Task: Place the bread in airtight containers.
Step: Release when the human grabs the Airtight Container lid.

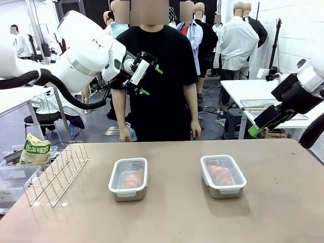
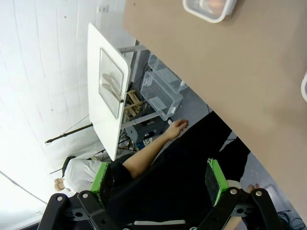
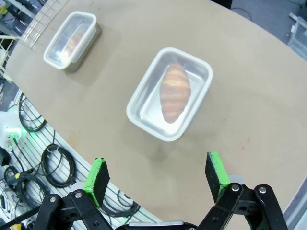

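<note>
Lying in lidded containers (image 1: pixel 128 178) (image 1: pixel 223 175) on the table (image 1: pixel 172 217), bread (image 3: pixel 175 91) well below the raised, spread-apart left claw (image 1: pixel 150 80) and right claw (image 3: pixel 158 176).

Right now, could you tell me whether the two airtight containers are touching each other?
Apart. The front view shows bare table between the left container and the right container.

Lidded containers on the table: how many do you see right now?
2. One container sits left of the table's middle, near the wire rack; the other container sits right of middle. Each has its lid on with a bread roll inside. No others visible.
</note>
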Controlling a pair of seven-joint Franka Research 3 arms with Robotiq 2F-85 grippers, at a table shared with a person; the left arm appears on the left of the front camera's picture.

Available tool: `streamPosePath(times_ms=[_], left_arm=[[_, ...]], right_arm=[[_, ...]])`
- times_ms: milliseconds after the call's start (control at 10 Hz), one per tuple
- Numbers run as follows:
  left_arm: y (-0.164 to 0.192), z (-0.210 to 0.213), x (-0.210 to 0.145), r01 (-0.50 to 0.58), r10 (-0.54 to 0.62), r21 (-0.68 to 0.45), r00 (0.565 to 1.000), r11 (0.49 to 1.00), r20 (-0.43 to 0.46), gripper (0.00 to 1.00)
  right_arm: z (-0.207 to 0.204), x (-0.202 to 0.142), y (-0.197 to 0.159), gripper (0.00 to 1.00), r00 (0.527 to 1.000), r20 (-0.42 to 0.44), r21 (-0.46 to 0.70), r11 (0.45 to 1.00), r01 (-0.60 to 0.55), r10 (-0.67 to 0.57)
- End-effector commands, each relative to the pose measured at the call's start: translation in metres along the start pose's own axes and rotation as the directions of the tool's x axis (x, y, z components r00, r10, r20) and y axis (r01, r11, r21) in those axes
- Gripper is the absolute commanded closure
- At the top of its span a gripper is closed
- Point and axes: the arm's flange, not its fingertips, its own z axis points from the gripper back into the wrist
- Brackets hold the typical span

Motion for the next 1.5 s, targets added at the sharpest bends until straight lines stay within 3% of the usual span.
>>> streamPosePath(times_ms=[0,1400], left_arm=[[-0.0015,0.0004,-0.0014,0.001,-0.001,-0.002,1.0,1.0,-0.002,0.0],[-0.0015,0.0004,-0.0014,0.001,-0.001,-0.002,1.0,1.0,-0.002,0.0]], right_arm=[[-0.0011,-0.0002,-0.0004,0.0,1.0,0.003,0.015,1.0,0.005,-0.005],[-0.0011,-0.0002,-0.0004,0.0,1.0,0.003,0.015,1.0,0.005,-0.005]])
